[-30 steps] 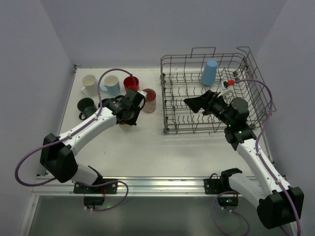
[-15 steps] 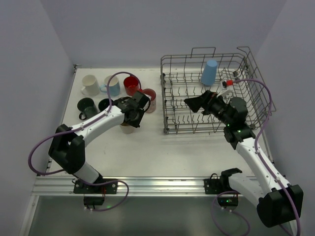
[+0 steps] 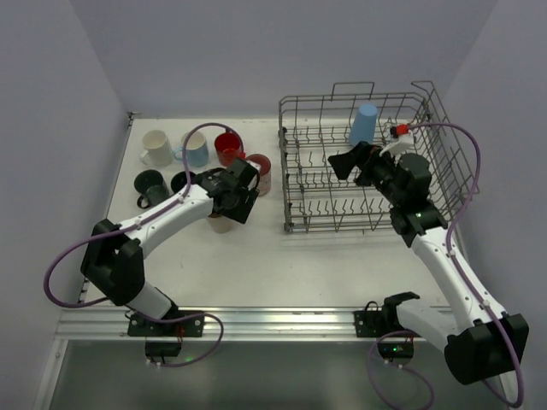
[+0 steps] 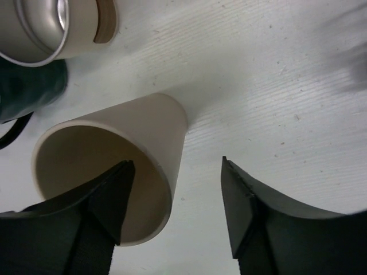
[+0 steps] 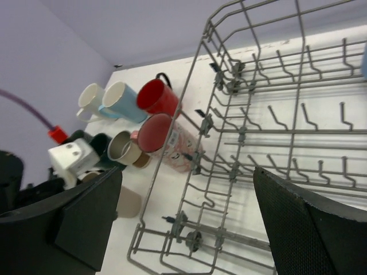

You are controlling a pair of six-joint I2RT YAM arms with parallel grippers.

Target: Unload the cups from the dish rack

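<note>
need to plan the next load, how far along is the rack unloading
Nearly done. The white mug, pink mug and five more stand on the table left of the rack. In hand: nothing gripped; the open left gripper straddles the wall of the beige cup, which is on the table. Left: only the blue tumbler in the rack, the open right gripper near it.

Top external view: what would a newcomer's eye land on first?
The big wire dish rack on the right holds just one blue tumbler, at its back. Left of it the unloaded cups cluster, and there the left gripper stands open astride the rim of the beige cup.
</note>
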